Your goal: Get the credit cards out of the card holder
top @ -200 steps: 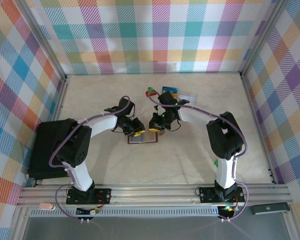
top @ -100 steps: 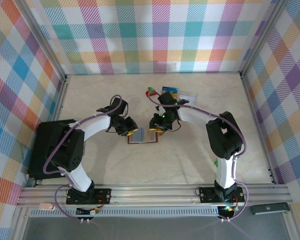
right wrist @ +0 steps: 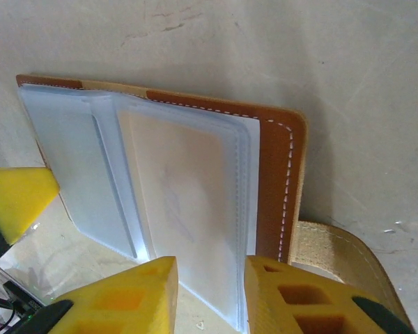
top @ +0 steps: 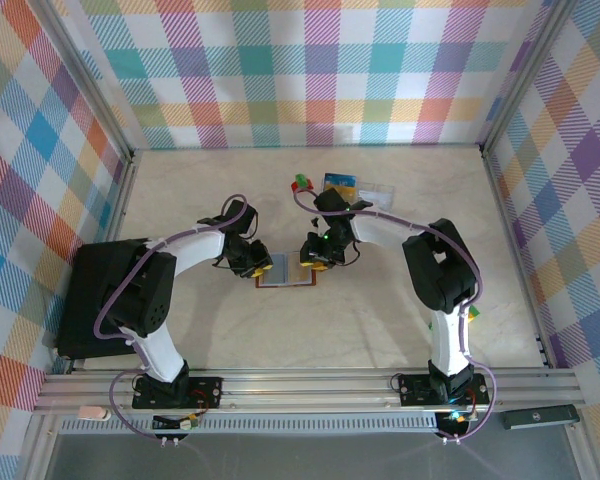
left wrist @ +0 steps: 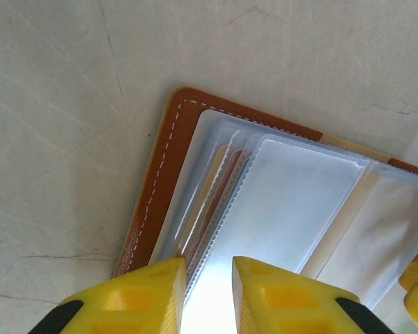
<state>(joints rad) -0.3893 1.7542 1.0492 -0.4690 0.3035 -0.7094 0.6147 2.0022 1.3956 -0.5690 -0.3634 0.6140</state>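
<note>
The card holder (top: 285,273) lies open on the table, brown border (left wrist: 164,174) around clear plastic sleeves. Yellowish credit cards (left wrist: 207,202) show edge-on inside the left sleeves, and a pale card (right wrist: 188,202) sits in the right sleeve. My left gripper (top: 256,264) stands over the holder's left end, jaws a narrow gap apart (left wrist: 207,296), tips on a sleeve, gripping nothing. My right gripper (top: 314,262) is over the right end, jaws slightly apart (right wrist: 210,292) astride the sleeve's edge, nothing held. The holder's tan tab (right wrist: 334,254) lies beside the right finger.
Near the back wall lie a blue-and-yellow card (top: 340,182), a clear plastic box (top: 376,190) and a small red-green piece (top: 301,184). A black slab (top: 90,300) sits at the left edge. Plaid walls close three sides.
My left gripper has slid left, from over the holder's middle to its left end, uncovering the sleeves. The right gripper's jaws have parted a little; that arm has hardly moved.
</note>
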